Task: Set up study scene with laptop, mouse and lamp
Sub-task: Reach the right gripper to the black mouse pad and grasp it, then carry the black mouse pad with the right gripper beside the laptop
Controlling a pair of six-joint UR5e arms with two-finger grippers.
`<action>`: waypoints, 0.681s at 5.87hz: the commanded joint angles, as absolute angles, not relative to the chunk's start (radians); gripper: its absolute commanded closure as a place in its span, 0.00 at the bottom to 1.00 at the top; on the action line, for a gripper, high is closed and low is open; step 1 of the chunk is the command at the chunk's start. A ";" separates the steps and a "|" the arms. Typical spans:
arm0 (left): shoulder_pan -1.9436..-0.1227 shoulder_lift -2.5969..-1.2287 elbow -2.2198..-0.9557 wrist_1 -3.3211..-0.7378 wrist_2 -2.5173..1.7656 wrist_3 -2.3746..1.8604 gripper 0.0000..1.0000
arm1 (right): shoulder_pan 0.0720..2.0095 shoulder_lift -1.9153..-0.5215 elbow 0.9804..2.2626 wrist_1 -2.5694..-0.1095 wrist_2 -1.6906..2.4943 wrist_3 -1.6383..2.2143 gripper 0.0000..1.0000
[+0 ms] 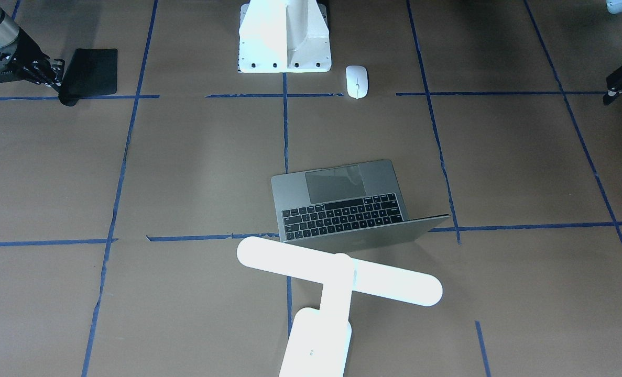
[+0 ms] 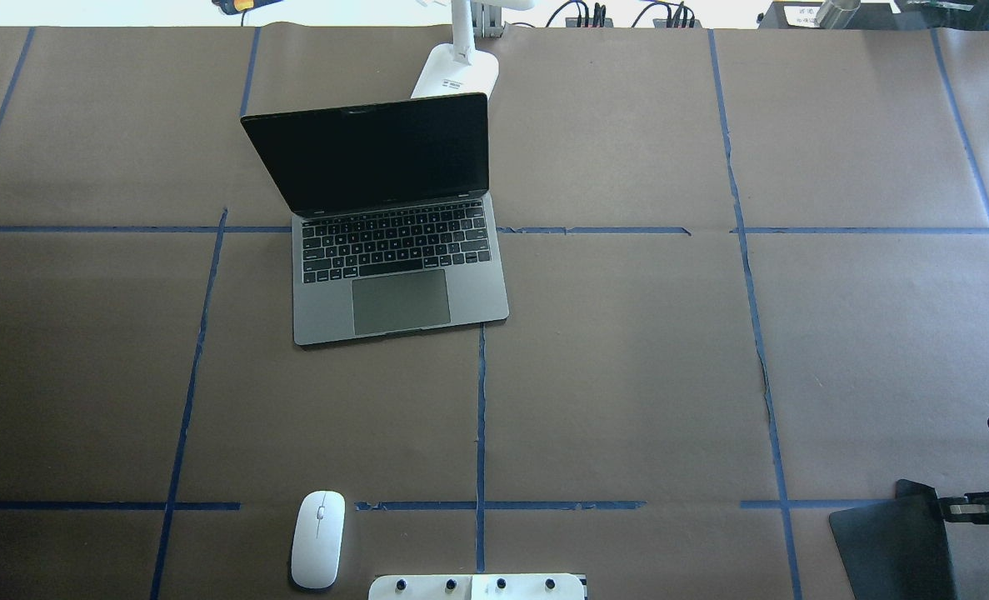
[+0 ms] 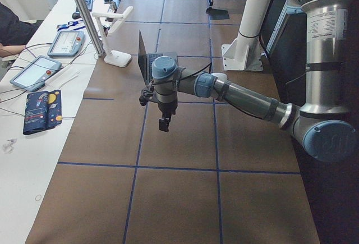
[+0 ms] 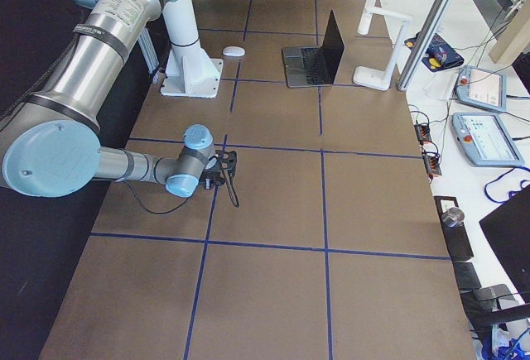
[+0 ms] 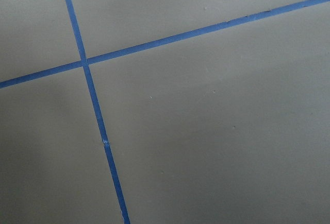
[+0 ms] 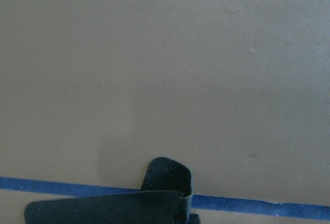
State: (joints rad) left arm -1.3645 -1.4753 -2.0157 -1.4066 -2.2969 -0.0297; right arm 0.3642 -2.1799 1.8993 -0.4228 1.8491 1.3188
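The grey laptop [image 1: 342,201] stands open at mid-table, its dark screen toward the robot [image 2: 394,275]. The white lamp [image 1: 337,272] stands just behind the laptop's lid, and its base shows in the overhead view [image 2: 457,75]. The white mouse [image 1: 357,81] lies near the robot's base, to the left in the overhead view [image 2: 317,537]. My right gripper [image 1: 54,78] is shut on the edge of a black mat [image 1: 93,70] at the table's near right [image 2: 894,542]. My left gripper [image 1: 612,97] hovers over bare table, far from everything. I cannot tell whether it is open or shut.
The white boxy pedestal [image 1: 284,42] with bolt holes stands at the robot's side of the table, next to the mouse. Blue tape lines [image 5: 93,95] cross the brown table cover. Tablets and cables [image 3: 61,45] lie on a side bench beyond the lamp.
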 commanded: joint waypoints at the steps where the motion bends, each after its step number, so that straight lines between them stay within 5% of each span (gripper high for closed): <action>1: -1.365 -1.477 -2.016 -1.404 -2.298 -0.032 0.00 | 0.435 -2.127 1.937 -0.419 1.870 1.318 1.00; 4: -1.365 -1.477 -2.017 -1.405 -2.337 -0.038 0.00 | 0.608 -1.854 1.887 -0.509 1.903 1.315 1.00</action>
State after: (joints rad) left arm -1.3652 -1.4779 -2.0168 -1.4043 -2.3116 -0.0365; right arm 0.5429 -1.9559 1.9106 -0.4611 1.8803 1.3167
